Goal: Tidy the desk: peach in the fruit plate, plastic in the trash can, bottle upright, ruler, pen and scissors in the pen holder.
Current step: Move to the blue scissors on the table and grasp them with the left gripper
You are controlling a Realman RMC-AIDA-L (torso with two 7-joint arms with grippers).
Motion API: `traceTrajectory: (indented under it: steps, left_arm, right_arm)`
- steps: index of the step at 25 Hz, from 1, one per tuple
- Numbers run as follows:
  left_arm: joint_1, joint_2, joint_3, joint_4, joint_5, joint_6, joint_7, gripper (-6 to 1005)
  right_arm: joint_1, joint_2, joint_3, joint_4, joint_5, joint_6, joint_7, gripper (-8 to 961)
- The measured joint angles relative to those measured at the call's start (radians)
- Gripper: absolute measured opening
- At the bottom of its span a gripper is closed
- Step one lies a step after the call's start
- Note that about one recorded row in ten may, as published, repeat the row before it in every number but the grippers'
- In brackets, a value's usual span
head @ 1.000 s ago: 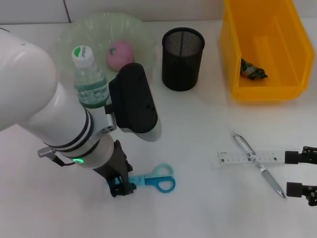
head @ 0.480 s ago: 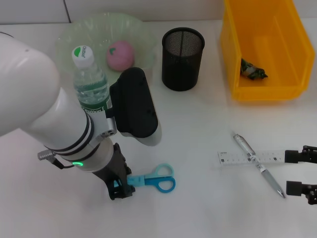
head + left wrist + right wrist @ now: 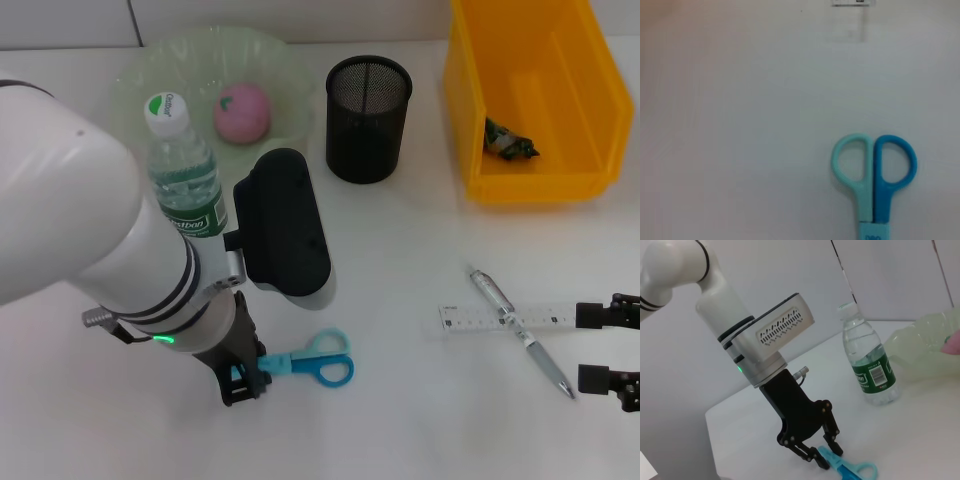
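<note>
The scissors (image 3: 305, 361) lie flat on the white counter (image 3: 400, 240), handles pointing toward the robot's right and blades under the left end effector (image 3: 243, 379). Its dark fingers (image 3: 815, 456) are down at the counter on either side of the blade end, apparently closed on the scissors near the pivot, though whether the pads actually bear on them is a judgement from the right wrist view.

The grasp looks to sit far from the handles, so the heavier looped end could sag or swing once lifted, and the scissors might twist out of the pinch. A thin flat blade gives little purchase; it could also slide along the counter rather than rise.

The pen holder (image 3: 369, 118) stands well apart, beyond the arm, with the upright bottle (image 3: 181, 158) near the arm's path; a wide sweep might knock it over. The mouth of the holder is narrow, so a tilted pair could catch on the rim.

The right end effector (image 3: 610, 353) waits with its fingers apart beside the ruler (image 3: 505, 317) and pen (image 3: 522, 333).
</note>
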Motion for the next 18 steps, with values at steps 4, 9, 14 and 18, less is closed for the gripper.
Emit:
traceTrajectory:
  steps: [4,9,14,18]
  left_arm:
    - [0.029,0.004,-0.009,0.066,0.009,-0.007,0.007,306]
    - [0.043,0.005,-0.011,0.107,0.009,-0.006,0.012,142]
    - [0.040,0.004,-0.019,0.140,0.004,-0.009,0.008,25]
    - [-0.008,0.003,-0.057,0.143,0.010,0.039,-0.084,3]
  right_arm:
    - [-0.003,-0.002,0.003,0.000,0.004,0.000,0.000,839]
    - [-0.003,-0.004,0.009,0.000,0.006,0.000,0.000,839]
    - [0.000,-0.004,0.010,0.000,0.007,0.000,0.000,839]
    - [0.001,-0.004,0.012,0.000,0.007,0.000,0.000,839]
